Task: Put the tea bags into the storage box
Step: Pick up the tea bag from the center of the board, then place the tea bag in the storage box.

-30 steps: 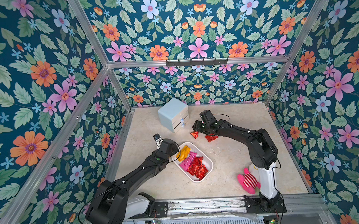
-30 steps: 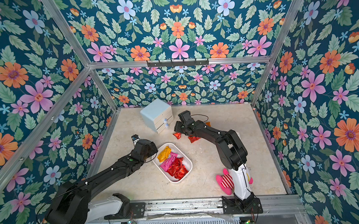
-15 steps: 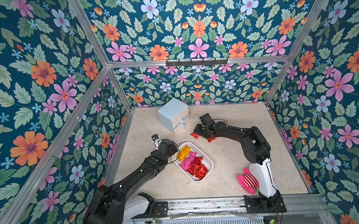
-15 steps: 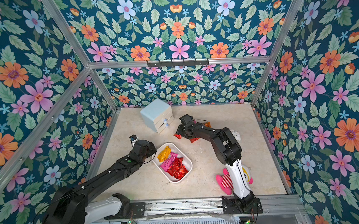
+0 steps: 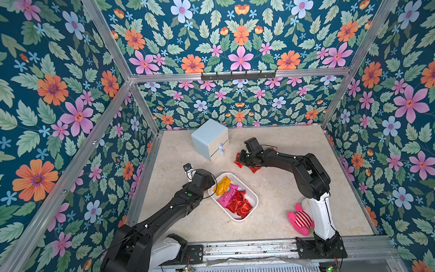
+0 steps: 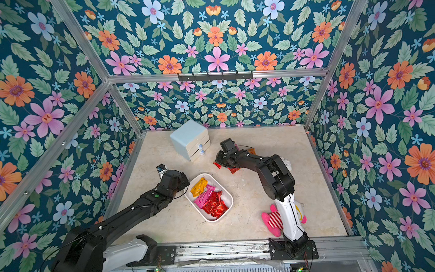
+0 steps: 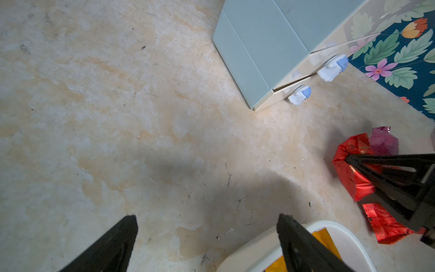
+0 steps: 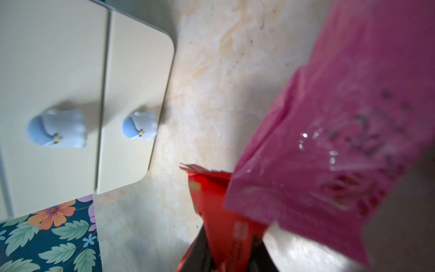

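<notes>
Floral walls (image 5: 240, 28), beige marbled floor (image 5: 276, 206), aluminium frame (image 5: 159, 77).

A: Where is the storage box (image 5: 250, 214)?
B: Mid worktop (image 5: 276, 201), tea bags (image 5: 235, 199) in it. Farther back lie loose tea bags (image 5: 253, 169), right of the drawer unit (image 5: 207, 137). The plush toy (image 5: 300, 219) lies near right.

Ahead of me, a pale blue drawer unit (image 5: 209, 138) shows two bird-shaped knobs (image 8: 140, 128) on its front – a pink striped plush toy (image 5: 300, 219) lies on the marbled table (image 5: 275, 189).
</notes>
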### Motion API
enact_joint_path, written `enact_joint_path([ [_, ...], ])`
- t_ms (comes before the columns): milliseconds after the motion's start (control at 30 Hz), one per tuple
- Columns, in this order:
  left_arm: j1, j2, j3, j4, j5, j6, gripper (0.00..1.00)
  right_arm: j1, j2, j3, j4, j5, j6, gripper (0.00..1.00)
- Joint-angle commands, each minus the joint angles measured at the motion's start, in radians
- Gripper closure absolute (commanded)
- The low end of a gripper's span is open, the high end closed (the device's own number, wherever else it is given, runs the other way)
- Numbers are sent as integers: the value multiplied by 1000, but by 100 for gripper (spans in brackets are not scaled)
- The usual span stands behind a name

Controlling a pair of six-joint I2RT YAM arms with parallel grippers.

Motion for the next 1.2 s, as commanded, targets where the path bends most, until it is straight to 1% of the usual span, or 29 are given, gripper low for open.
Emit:
enact_joint_path([
  [0,1,2,8,-8,-12,2,1,2,-58,-7,-6,-11,-84,80],
  [200,1,16,15,4,-15,7,1,34,-227,-114,-46,-74,-230,80],
  [333,0,39,31,7,-11,10,1,96,-327,-202,-99,-69,-323,80],
  [500,1,55,39,11,-11,5,1,193,-411,-296,-120,-49,-388,80],
  [600,1,55,43,8,-15,-8,1,263,-423,-327,-129,-23,-441,79],
  [700,2,56,47,-4,-23,-33,1,324,-399,-324,-149,-5,-499,78],
  [800,1,47,49,-19,-23,-53,2,376,-367,-314,-181,52,-536,79],
  [933,1,22,27,-22,-33,-75,2,413,-341,-315,-194,78,-552,79],
  [1000,1,11,19,-23,-38,-78,2,417,-337,-312,-193,78,-550,74],
  [1033,2,7,17,-26,-40,-78,2,418,-341,-313,-191,78,-545,67],
  [1067,1,5,18,-29,-43,-75,2,418,-349,-314,-188,80,-542,63],
  [1167,1,3,20,-36,-46,-67,2,418,-392,-324,-165,89,-523,48],
])
